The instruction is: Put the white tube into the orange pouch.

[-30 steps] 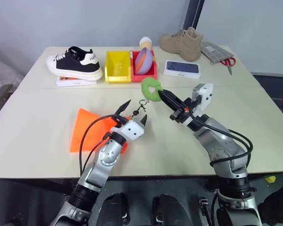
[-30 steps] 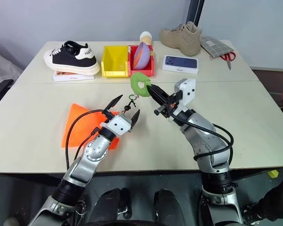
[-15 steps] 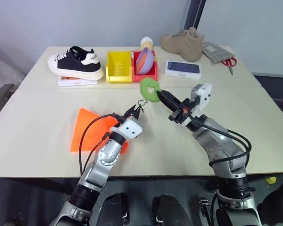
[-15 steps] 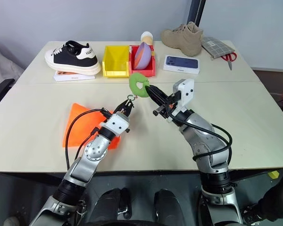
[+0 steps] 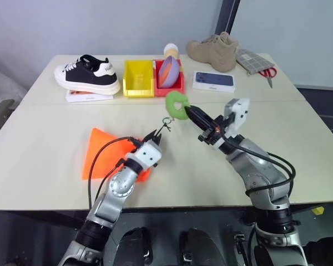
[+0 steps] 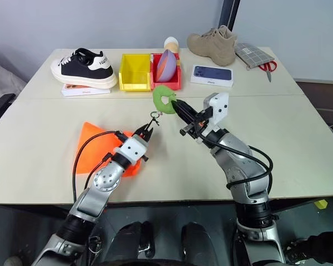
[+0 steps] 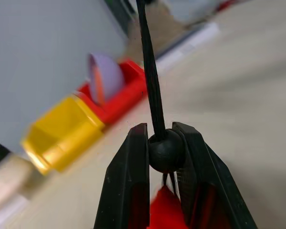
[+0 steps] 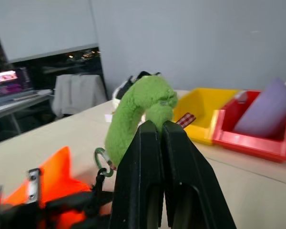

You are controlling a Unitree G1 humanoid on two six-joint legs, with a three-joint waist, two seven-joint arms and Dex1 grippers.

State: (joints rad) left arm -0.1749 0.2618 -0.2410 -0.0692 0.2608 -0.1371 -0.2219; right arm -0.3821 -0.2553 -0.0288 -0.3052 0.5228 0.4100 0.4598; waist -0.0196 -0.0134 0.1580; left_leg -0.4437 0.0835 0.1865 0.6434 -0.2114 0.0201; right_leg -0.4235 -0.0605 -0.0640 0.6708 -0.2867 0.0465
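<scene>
Two footwear items stand on the table: one black-and-white sneaker and one tan suede boot. Two plastic bins sit side by side, one yellow, one red. One orange fabric pouch lies flat.

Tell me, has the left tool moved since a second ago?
Yes. The left tool has closed on the cord's black bead and slipped slightly back toward the orange pouch, away from the yellow bin.

a pale table carries an orange pouch, sneaker, yellow bin, red bin, boot and phone box.
</scene>
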